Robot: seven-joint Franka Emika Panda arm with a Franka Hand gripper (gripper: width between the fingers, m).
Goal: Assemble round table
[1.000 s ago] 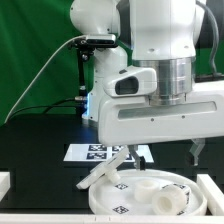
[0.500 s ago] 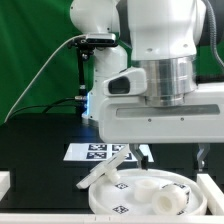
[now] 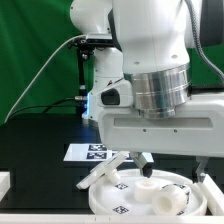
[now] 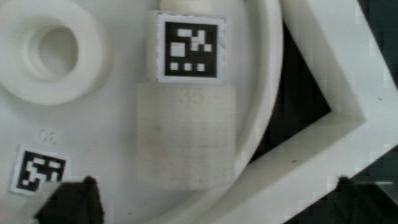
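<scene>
The round disc (image 3: 118, 200) lies at the front of the black table, its rim toward me. The thick cylindrical leg (image 3: 158, 186) lies on it. The cross-shaped foot piece (image 3: 103, 172) leans on the disc's rim at the exterior view's left. My gripper (image 3: 175, 172) hangs low over the disc, open and empty. In the wrist view the leg (image 4: 187, 125) with its tag runs between my two dark fingertips (image 4: 71, 200). The gripper (image 4: 217, 205) straddles it without touching. The disc's socket ring (image 4: 45, 50) and rim show on either side.
The marker board (image 3: 92, 152) lies flat behind the disc. A white block (image 3: 5, 183) sits at the exterior view's left edge. The arm's base and a cable stand in front of the green backdrop.
The arm has come down and nearer the camera. The open gripper has sunk toward the disc and now stands just over the leg. The parts have not moved.
</scene>
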